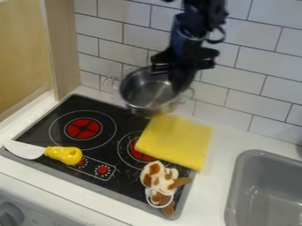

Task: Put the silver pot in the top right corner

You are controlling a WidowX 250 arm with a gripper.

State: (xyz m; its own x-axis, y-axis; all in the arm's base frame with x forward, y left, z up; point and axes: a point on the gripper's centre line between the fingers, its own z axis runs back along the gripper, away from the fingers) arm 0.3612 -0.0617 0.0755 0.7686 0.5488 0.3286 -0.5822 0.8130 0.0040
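With the tool (179, 83) apparently clenched on the right side of the silver pot (141, 92), tilted over the back edge of the stove (80, 104), grip firmly, clear the yellow cloth (175, 139), carry right, then level before lowering.

A yellow cloth (175, 140) overlaps the stove's (126, 180) right edge. A yellow-handled utensil (63, 154) lies at its front left corner, a brown-and-white toy (158, 180) at its front right.
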